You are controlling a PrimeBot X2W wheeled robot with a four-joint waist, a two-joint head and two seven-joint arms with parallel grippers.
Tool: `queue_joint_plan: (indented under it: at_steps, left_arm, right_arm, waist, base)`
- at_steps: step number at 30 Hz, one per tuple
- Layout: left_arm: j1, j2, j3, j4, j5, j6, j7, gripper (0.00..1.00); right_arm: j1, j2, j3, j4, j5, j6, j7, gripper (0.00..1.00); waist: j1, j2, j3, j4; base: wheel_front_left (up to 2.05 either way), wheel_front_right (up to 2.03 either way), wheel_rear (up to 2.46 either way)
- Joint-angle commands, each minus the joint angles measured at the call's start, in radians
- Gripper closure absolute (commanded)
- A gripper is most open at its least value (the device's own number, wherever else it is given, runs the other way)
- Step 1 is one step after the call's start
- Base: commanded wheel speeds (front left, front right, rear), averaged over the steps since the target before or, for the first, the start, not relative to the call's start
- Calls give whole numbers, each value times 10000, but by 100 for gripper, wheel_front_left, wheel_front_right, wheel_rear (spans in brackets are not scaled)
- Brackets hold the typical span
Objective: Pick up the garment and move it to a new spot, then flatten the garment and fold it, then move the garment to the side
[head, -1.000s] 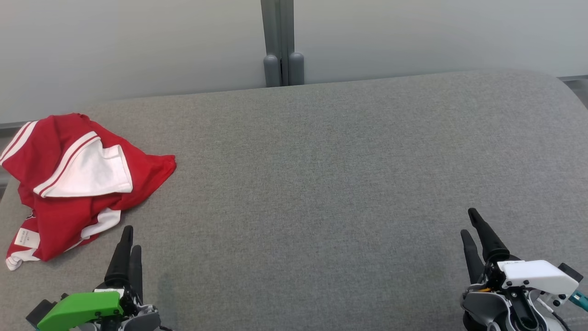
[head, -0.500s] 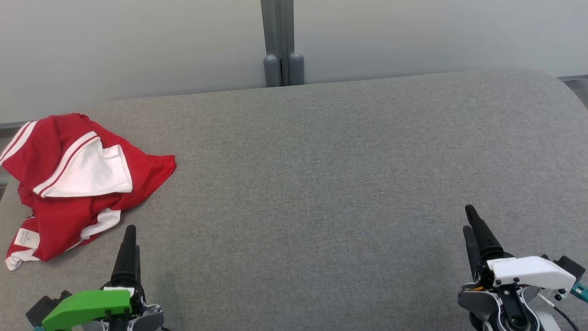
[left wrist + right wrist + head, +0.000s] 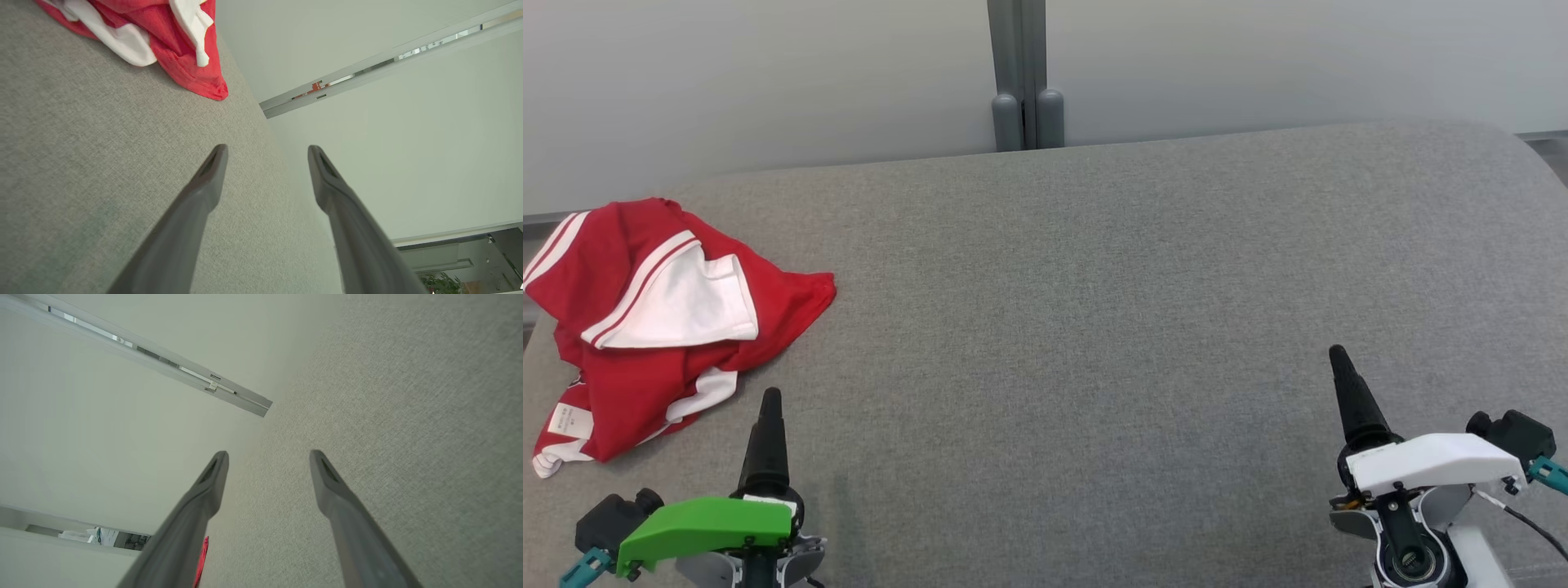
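Observation:
A crumpled red garment with white panels and stripes (image 3: 662, 327) lies bunched at the far left of the grey cushioned surface (image 3: 1094, 310); its red hem and white trim (image 3: 163, 36) fill the top left of the left wrist view. My left gripper (image 3: 770, 398), with a green housing, hovers just right of and below the garment, open and holding nothing, as its wrist view (image 3: 267, 157) shows. My right gripper (image 3: 1338, 355), with a white housing, is at the lower right, far from the garment, open and empty (image 3: 269, 461). A sliver of red garment (image 3: 201, 555) peeks beside one finger.
A pale wall with a grey vertical post (image 3: 1021, 73) runs behind the surface. The surface's rounded back edge (image 3: 1258, 135) curves down at the right corner. The garment reaches the left edge of the surface.
Both wrists have rolled, so each gripper's two fingers now line up as one in the head view. The left gripper shifted slightly right and forward; the right gripper shifted left and forward. The garment stayed put.

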Motion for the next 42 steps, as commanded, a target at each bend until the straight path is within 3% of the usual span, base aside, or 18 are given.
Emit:
queue_joint_plan:
  at_steps: [1, 13, 21, 42]
  left_arm:
    - [-326, 69, -61, -178, 471, 72, -109, 0]
    - [-389, 81, -404, -222, 3249, 491, -519, 0]
    - [-271, 90, -512, -261, 4889, 680, -770, 0]
    - [-246, 110, -877, -299, 7345, 830, -1356, 0]
  right_arm:
    - [-282, -67, 2, -118, -567, 26, -119, 0]
    - [-295, -83, 43, -152, -3193, 29, -527, 0]
    - [-210, -92, -11, -289, -4289, 30, -779, 0]
    - [-204, -115, 119, -157, -6782, 33, -1095, 0]
  waist:
    - [0, 0, 4, 8]
    - [0, 0, 13, 24]
    - [0, 0, -15, 23]
    - [0, 0, -54, 64]
  base:
    - [0, 0, 0]
    - [0, 0, 0]
    - [0, 0, 0]
    - [0, 0, 0]
